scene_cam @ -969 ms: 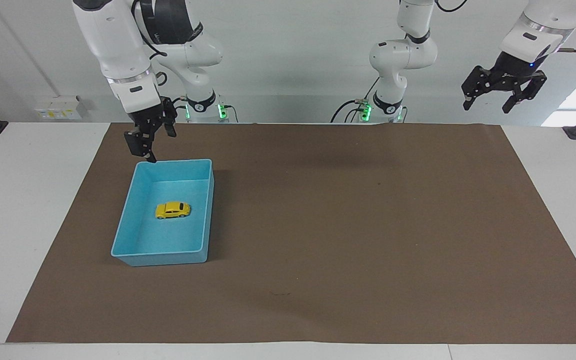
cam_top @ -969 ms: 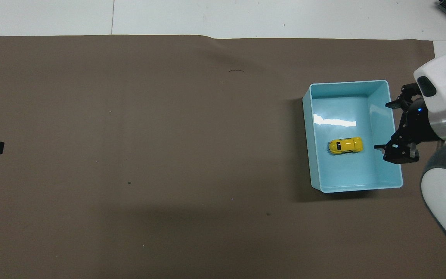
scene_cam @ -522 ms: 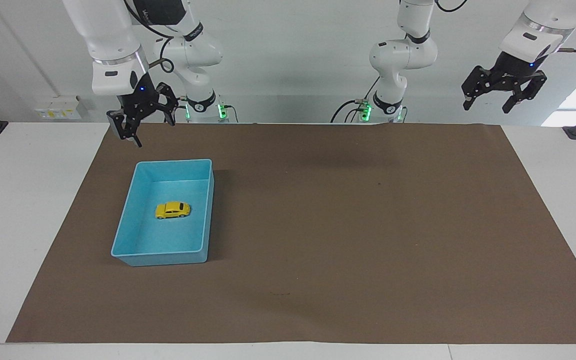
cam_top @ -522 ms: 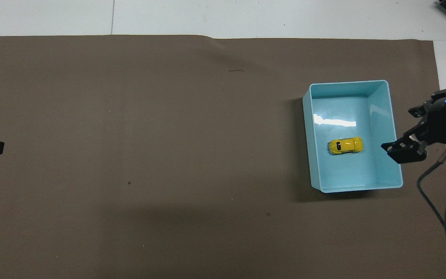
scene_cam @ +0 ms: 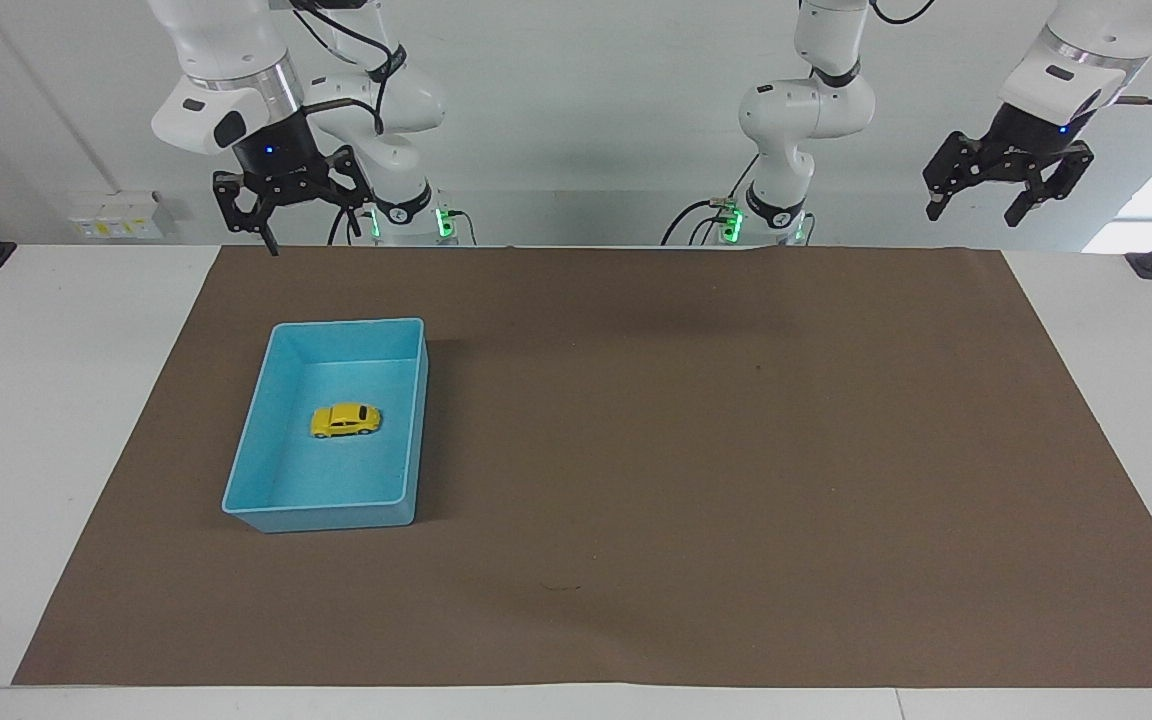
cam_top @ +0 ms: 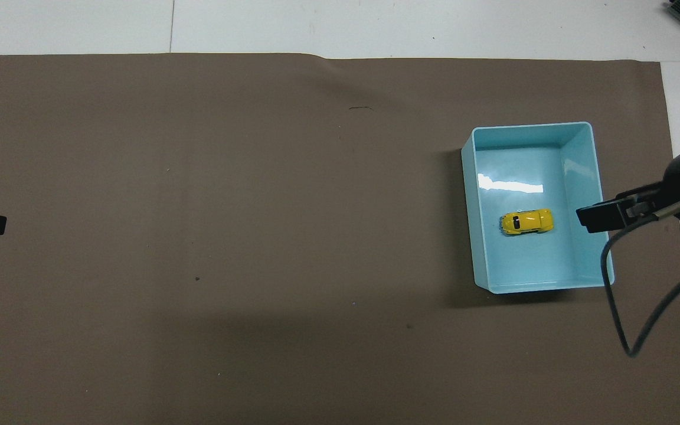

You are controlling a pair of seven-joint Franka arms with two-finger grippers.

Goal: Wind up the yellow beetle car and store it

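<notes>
The yellow beetle car (scene_cam: 345, 420) sits on its wheels on the floor of the blue bin (scene_cam: 256, 440), roughly in the middle of it and clear of all four walls (its length lies across the bin's shorter span); in the overhead view the car (cam_top: 526, 221) shows its dark windows and a bright roof, with a glare patch on the bin floor a little farther from the robots. The bin (cam_top: 597, 177) stands on the brown mat (scene_cam: 736, 450) toward the right arm's end of the table (scene_cam: 56, 420); the mat covers most of the table's top.

The right tool (scene_cam: 283, 205) hangs in the air over the bin's outer side, about midway along the mat's depth, its fingers spread apart and holding nothing, well above the bin; a dark cable loops down from its wrist in the overhead view. The left tool (scene_cam: 1008, 185) waits raised over the left arm's end of the table, fingers likewise spread and empty.
</notes>
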